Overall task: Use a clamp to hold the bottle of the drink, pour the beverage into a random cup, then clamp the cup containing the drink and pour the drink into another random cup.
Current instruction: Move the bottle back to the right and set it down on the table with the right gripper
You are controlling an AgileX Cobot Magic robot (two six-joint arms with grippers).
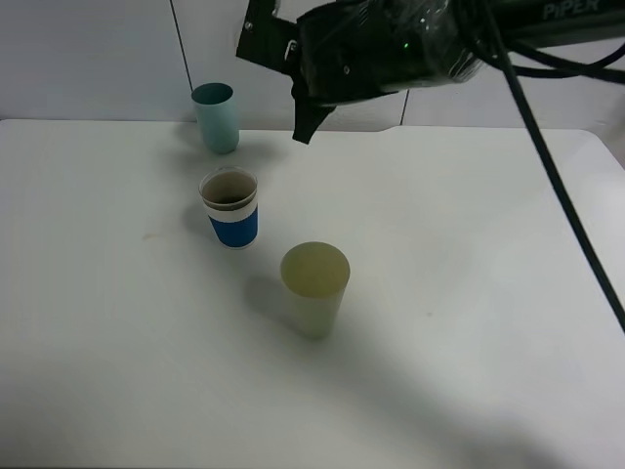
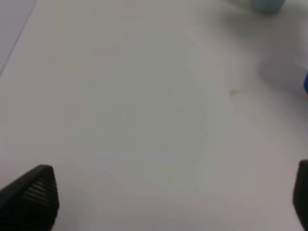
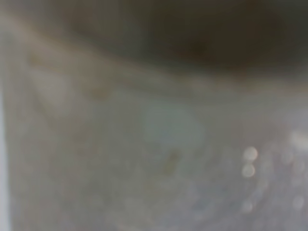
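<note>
Three cups stand on the white table (image 1: 469,293). A teal cup (image 1: 217,117) is at the back, a blue-and-white cup (image 1: 230,210) holding dark drink is in the middle, and a yellow-green cup (image 1: 314,288) is in front. My right gripper (image 1: 305,103) hangs high above the table behind the cups, to the right of the teal cup. The right wrist view is filled by a blurred, translucent bottle (image 3: 154,144), dark at one end, held close to the lens. My left gripper (image 2: 163,202) is open and empty over bare table, left of the cups, and is out of the high view.
The right arm's black cable (image 1: 562,195) runs down across the right side of the table. A grey wall stands behind the table's far edge. The teal cup's base (image 2: 264,5) and a sliver of the blue cup (image 2: 306,84) show in the left wrist view.
</note>
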